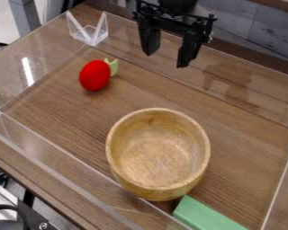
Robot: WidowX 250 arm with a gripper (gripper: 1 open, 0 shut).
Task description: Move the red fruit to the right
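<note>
The small bright red rounded fruit [96, 75] lies on its side on the brown wood-grain table surface [230, 117], at about ten o'clock from the middle of the picture. Its skin looks smooth and matt, and a small green leafy tip sits on its upper right end.

The black two-finger gripper [167, 52] hangs at about twelve o'clock, pointing down, with its two dark fingers standing wide apart and nothing between them. It is above the table and apart from the fruit, which lies at its eight o'clock side.

A round, light wooden bowl [158, 152] with a thick rim and visible grain stands at about five o'clock from the middle; it is much larger than the fruit and well apart from it. A flat green block [208, 216] with straight edges lies just beside the bowl, at five o'clock, near the picture's bottom edge.

Clear plastic walls [39, 153], shiny and thin, run around the table surface.
</note>
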